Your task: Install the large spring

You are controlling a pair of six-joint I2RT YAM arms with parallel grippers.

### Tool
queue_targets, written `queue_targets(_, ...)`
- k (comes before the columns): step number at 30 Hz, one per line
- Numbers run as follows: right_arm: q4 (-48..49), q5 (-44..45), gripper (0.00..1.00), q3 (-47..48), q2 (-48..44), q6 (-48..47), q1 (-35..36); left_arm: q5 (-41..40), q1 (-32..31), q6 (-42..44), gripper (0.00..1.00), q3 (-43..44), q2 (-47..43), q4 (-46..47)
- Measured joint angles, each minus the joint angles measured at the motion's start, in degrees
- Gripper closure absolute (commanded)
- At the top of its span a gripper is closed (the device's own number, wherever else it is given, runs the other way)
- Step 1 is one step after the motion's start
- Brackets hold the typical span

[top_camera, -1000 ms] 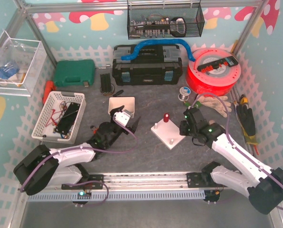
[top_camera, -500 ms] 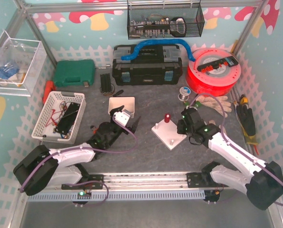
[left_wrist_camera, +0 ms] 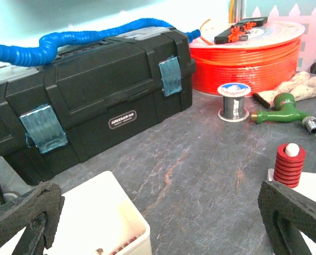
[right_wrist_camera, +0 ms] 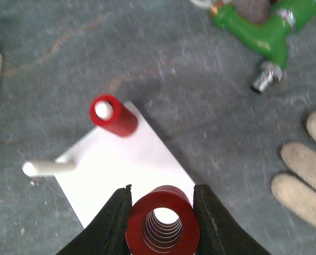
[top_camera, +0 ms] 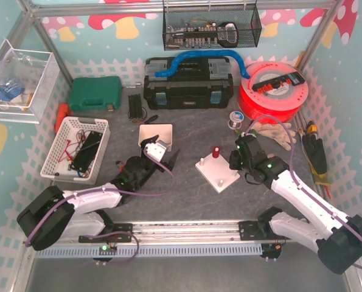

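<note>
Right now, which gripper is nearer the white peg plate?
Right. The right gripper, holding the large spring, hovers at the right edge of the white peg plate; the left gripper sits open, well to its left.

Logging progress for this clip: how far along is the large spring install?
Done: a smaller red spring stands seated on the white plate. In hand: the right claw grips the large spring beside the plate. Left: seat it, probably on the bare peg.
</note>
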Motion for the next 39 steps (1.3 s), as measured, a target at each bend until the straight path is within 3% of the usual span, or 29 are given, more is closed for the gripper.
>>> queue_targets(9, -8.5, -1.0, 1.0, -0.1, -2.8, 2.0, 0.0, 0.0, 0.0, 0.0, 0.01, 0.0, -0.9, 0.0)
queue_targets(32, -1.6, -1.6, 1.0, -6.7, 0.9, 3.7, 0.0, 0.0, 0.0, 0.0, 0.01, 0.0, -1.9, -0.1)
queue_targets(35, 1.9, -1.6, 0.94, -8.8, -0.5, 3.7, 0.0, -0.4, 0.0, 0.0, 0.01, 0.0, -1.9, -0.1)
queue_targets(39, 6.2, -2.8, 0.79, -10.5, 0.2, 3.8, 0.0, -1.8, 0.0, -0.8, 0.01, 0.0, -1.4, -0.4)
